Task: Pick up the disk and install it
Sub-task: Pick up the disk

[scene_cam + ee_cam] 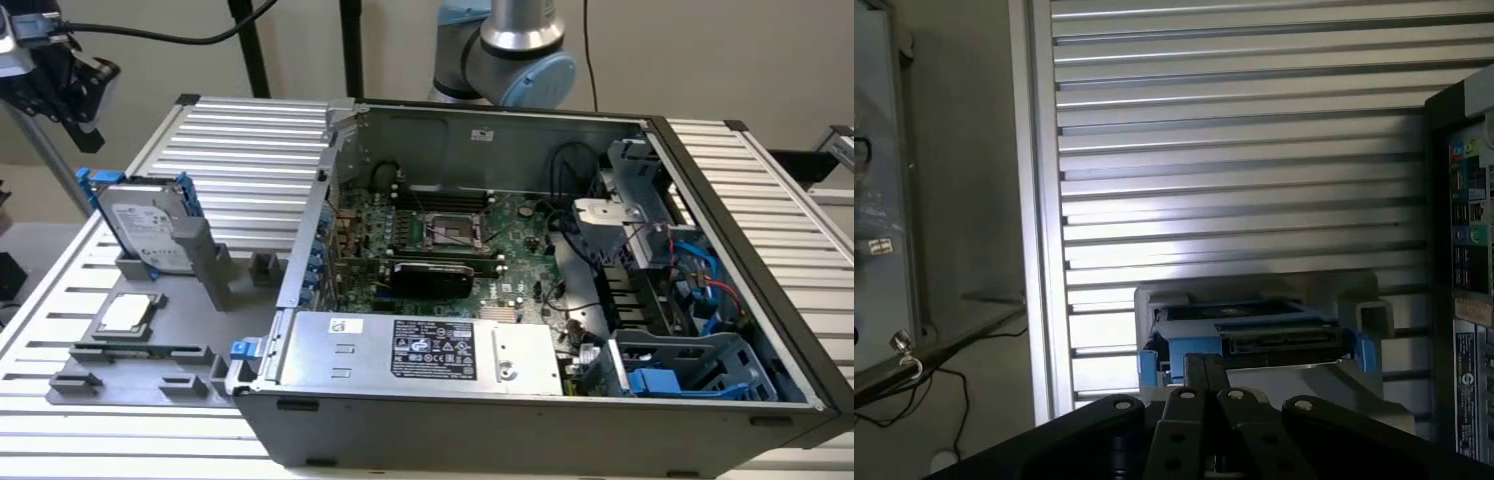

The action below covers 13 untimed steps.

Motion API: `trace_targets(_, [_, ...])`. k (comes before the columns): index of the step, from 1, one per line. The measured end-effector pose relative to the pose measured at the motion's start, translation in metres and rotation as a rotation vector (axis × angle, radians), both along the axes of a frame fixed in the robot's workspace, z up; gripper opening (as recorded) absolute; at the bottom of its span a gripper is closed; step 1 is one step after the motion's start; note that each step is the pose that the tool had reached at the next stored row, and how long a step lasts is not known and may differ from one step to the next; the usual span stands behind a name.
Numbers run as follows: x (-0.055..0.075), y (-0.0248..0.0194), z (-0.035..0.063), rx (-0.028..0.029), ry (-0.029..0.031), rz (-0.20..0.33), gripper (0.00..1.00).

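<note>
Standing on edge in a grey holder [203, 262] at the exterior view's left of the open case [534, 425], the disk [144, 232] offers its upper edge to the claw [1204, 364] hovering apart, pressed together and empty.

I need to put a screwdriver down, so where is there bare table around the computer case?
Bare ribbed table lies beyond the grey fixture, beside the case at its far corner, and along the case at the exterior view's right. Crowded: the fixture, holding the disk and a chip, and the case's inside.
</note>
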State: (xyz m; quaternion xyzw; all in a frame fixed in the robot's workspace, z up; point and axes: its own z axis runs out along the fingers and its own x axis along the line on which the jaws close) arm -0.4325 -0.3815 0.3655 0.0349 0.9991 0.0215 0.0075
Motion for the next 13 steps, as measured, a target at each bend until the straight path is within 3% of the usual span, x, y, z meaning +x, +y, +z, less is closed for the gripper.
trace_targets(4, [0.0043,0.0000,-0.0003,0.0001,0.0007,0.026,0.00])
trace_targets(13, [0.0044,0.0000,-0.0015,-0.0001,0.0008,0.185,0.00])
